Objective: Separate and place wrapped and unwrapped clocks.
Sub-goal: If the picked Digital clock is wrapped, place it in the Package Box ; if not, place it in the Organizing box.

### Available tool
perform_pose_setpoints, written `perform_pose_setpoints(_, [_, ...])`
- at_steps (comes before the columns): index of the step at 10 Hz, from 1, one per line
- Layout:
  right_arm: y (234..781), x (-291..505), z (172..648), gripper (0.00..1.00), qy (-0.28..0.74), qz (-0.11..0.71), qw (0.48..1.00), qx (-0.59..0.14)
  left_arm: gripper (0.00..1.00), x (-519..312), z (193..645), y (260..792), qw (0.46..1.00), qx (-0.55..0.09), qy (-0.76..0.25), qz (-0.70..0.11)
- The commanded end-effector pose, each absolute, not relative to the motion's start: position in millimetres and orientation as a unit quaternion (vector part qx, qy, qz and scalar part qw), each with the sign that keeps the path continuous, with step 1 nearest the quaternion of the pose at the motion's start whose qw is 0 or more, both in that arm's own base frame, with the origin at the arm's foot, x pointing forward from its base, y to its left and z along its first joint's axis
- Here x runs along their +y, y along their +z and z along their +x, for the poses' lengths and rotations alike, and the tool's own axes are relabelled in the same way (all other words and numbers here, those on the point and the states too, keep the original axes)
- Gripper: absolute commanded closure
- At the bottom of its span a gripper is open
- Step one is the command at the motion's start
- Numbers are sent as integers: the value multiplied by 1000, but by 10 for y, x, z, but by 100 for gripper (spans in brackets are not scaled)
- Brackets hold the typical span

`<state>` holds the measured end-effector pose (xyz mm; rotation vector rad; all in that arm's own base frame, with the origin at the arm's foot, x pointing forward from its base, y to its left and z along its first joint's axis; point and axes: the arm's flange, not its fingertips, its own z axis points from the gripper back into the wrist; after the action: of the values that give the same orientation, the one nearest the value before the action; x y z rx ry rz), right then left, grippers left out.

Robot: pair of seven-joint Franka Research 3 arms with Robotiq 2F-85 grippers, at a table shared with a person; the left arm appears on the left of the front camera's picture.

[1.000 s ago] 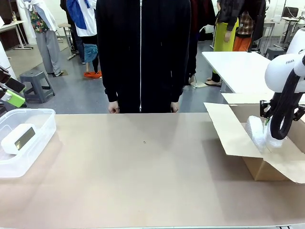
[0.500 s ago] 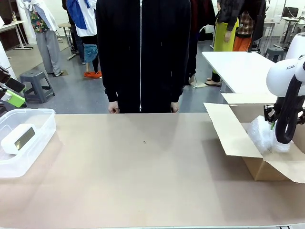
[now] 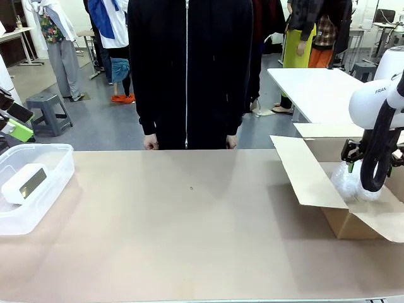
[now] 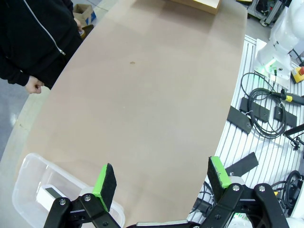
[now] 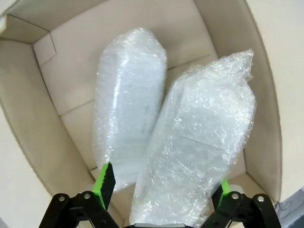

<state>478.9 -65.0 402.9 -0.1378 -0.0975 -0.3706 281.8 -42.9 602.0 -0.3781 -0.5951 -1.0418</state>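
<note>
Bubble-wrapped clocks lie side by side in the open cardboard box (image 5: 52, 156) at the table's (image 3: 189, 233) right edge: one wrapped clock (image 5: 130, 95) flat on the box floor, the other wrapped clock (image 5: 199, 156) leaning against it and touching along their long sides. The right gripper (image 5: 161, 187) hangs over them with its jaws spread wide, green pads (image 5: 105, 183) on either side of the nearer bundle without pressing it. In the front view that bundle (image 3: 347, 183) shows white above the box wall, beside the right arm.

At the table's left edge a clear plastic bin (image 3: 53, 158) holds the bare white digital clock (image 3: 25, 183), screen up. The left gripper (image 4: 161, 183) is also wide open and holds nothing, above the table's left edge. A person in a black zipped jacket (image 3: 186, 69) stands at the far edge, fists at their sides.
</note>
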Motion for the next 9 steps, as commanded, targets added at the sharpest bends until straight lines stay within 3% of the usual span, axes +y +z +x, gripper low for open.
perform_pose_setpoints(1, [4159, -627, 4790, 0, -185, -53, 980, -46, 0, -440, 2811, 6015, 807, -279, -487, -185])
perform_pose_setpoints(5, [4477, -557, 4731, 0, -178, -32, 982, -55, 0, -440, 2811, 6015, 807, -279, -487, -185])
perform_pose_setpoints(9, [5443, -416, 4267, 0, -124, 8, 984, -131, 0, -440, 2811, 6015, 807, -279, -487, -185])
